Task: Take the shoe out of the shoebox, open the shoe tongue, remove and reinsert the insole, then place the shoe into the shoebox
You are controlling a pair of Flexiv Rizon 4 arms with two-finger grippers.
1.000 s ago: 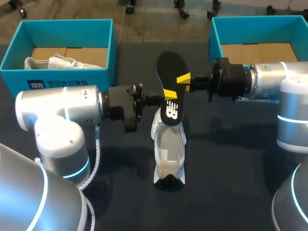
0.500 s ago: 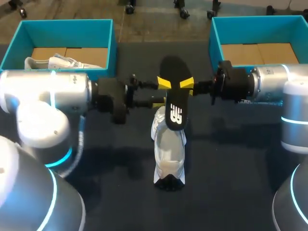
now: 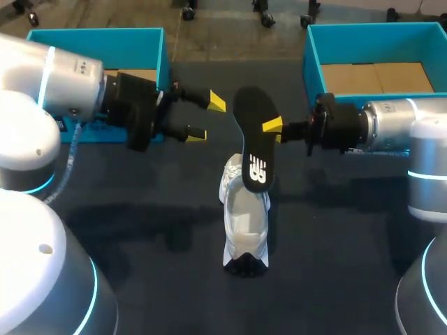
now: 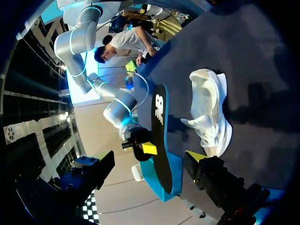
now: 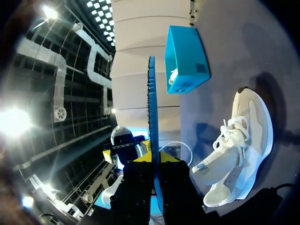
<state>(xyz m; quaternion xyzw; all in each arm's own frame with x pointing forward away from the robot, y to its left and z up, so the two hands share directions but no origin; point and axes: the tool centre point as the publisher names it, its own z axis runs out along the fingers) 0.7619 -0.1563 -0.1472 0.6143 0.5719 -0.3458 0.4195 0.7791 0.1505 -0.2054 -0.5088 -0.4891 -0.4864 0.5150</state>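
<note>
Head view: the right gripper (image 3: 271, 130) fingers clamp the black insole (image 3: 253, 139), held upright over the white shoe (image 3: 244, 216) lying on the surface (image 3: 335, 251); the left gripper (image 3: 207, 118) fingers stand wide apart, empty, beside the insole. Left wrist view: the insole stands ahead of the spread fingers. Right wrist view: the insole sits edge-on between both fingers, with the shoe alongside.

- The white shoe (image 3: 244, 225) is set upright, opening upward, out of the boxes.
- The black insole (image 3: 255, 139) is held on edge in the air, its lower end just over the shoe.
- The teal left shoebox (image 3: 98, 32) and right shoebox (image 3: 370, 27) are left open, well apart.
</note>
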